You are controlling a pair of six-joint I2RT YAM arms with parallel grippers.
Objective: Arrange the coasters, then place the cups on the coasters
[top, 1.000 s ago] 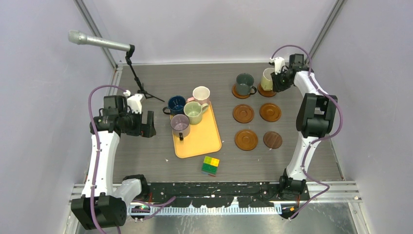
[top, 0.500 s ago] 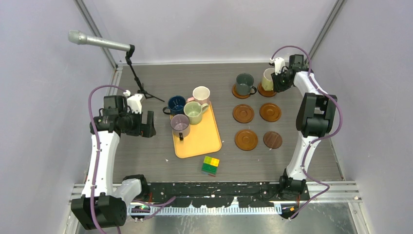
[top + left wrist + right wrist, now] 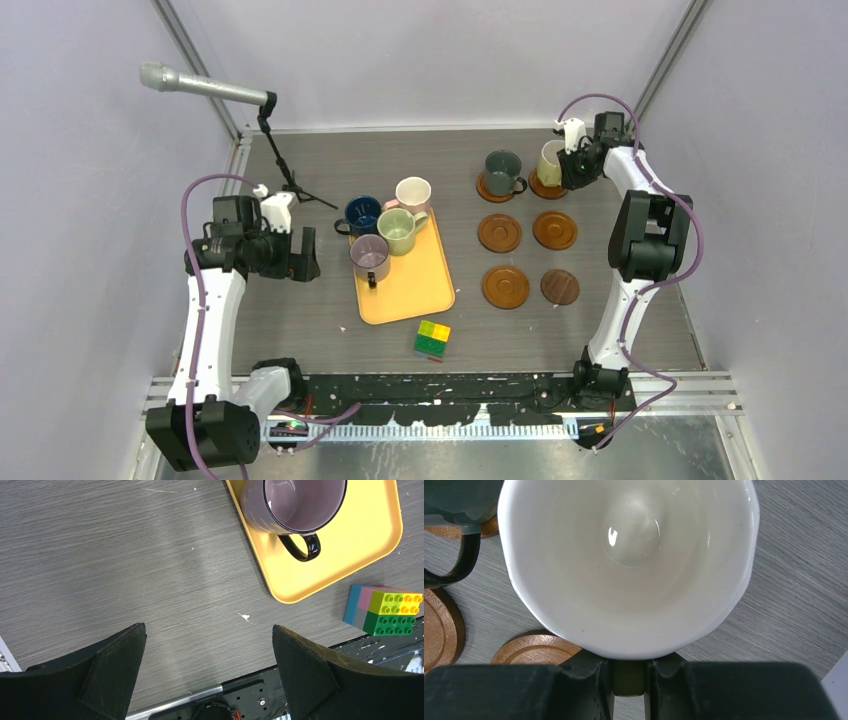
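Second cup goes to its place. My right gripper (image 3: 629,676), reaching to about 1 o'clock on the table (image 3: 300,310) (12 being the far wall in the overhead view), is clenched on the handle of the pale yellow-cream mug (image 3: 549,158). The loop is pinched between narrow jaws, which keeps the bowl clear of the fingers so it can go down upright.

The mug is over the far-right coaster (image 3: 545,190) of a two-by-three grid. In the wrist view the mug hides that disc, and I cannot tell whether the base has touched down or hovers just above.

At its 9 o'clock the dark grey-green mug (image 3: 500,170) stands on its own coaster (image 3: 486,192), handle turned toward 4 o'clock. Four bare coasters (image 3: 499,232) fill the nearer rows, the darker coaster (image 3: 560,287) at the near right corner.

My left gripper (image 3: 207,635) hangs released, jaws spread wide, at 9 o'clock beside the orange tray (image 3: 425,295). I judge it is parked there within reach of the remaining cups. The mauve mug (image 3: 292,505) is nearest, handle toward the near edge, with the light green mug (image 3: 398,230), dark blue mug (image 3: 360,213) and white-pink mug (image 3: 412,192) clustered beyond it.
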